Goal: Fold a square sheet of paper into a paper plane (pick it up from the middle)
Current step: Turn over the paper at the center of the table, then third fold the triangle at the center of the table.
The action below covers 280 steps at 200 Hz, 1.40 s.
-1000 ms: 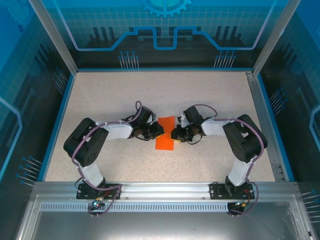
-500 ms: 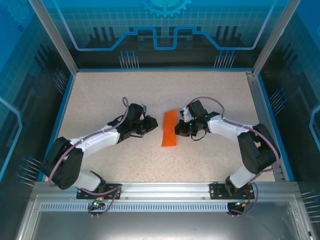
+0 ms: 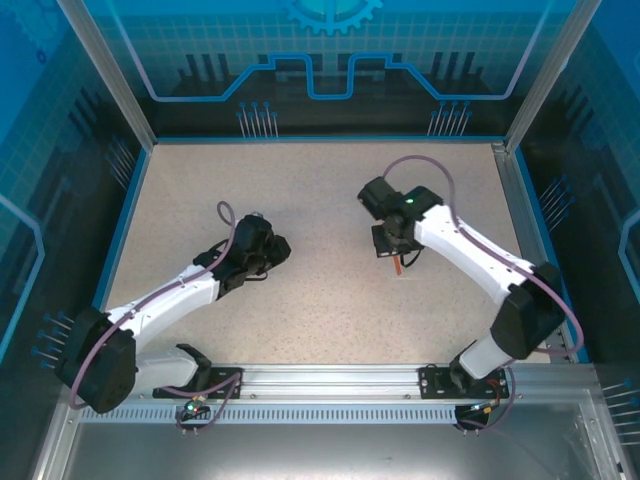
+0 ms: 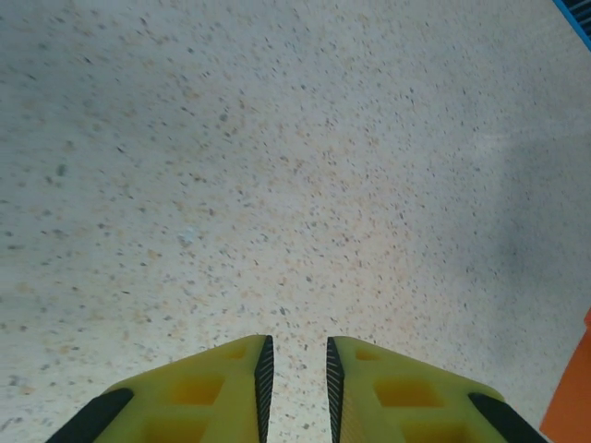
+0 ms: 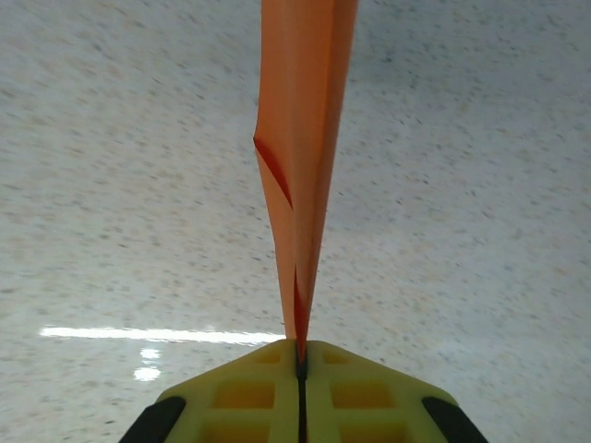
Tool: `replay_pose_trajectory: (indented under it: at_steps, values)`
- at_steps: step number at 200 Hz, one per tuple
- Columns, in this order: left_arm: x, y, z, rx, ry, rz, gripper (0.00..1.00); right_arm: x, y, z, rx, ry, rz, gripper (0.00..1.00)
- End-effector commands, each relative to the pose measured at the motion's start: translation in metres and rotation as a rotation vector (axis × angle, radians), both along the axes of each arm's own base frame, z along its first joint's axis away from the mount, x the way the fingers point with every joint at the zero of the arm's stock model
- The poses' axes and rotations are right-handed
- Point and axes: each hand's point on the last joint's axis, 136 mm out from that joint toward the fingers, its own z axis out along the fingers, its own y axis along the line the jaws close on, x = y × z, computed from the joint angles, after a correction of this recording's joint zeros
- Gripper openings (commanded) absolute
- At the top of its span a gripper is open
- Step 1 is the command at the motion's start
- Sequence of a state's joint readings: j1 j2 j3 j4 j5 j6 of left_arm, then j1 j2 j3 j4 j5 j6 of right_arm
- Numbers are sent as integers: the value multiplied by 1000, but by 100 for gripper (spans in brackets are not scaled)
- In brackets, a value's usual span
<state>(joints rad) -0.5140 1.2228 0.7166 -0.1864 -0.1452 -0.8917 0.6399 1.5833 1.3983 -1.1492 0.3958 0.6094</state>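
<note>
The surface (image 3: 330, 180) is a pale, stone-look top flecked with fine dark specks, edged by a thin blue border (image 3: 120, 240). Translucent blue panels enclose it. The far wall (image 3: 330, 60) carries a printed grid, circuit-like lines and a gear emblem (image 3: 330, 12). Silver metal posts (image 3: 105, 75) rise at the far corners. A ribbed aluminium rail (image 3: 330, 378) runs along the near edge. Overhead light glints as a bright streak (image 5: 157, 333) on the surface.
</note>
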Motion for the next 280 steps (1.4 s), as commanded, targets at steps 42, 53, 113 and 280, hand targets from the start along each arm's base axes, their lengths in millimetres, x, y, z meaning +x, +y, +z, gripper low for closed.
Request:
replay_pose_trajectory:
  at_steps: [42,53,113,280]
  values:
    - [-17,46,3,115,-25,129,28,-14,42,-64,-246,234,49,12]
    - [-20,51,5,120,-35,144,30,-16,63,-78,-223,271,73,13]
    - [-29,64,14,144,-68,133,35,-5,167,-100,87,281,132,25]
    - [13,-135,-27,-98,169,-432,24,17,47,-83,891,100,-76,59]
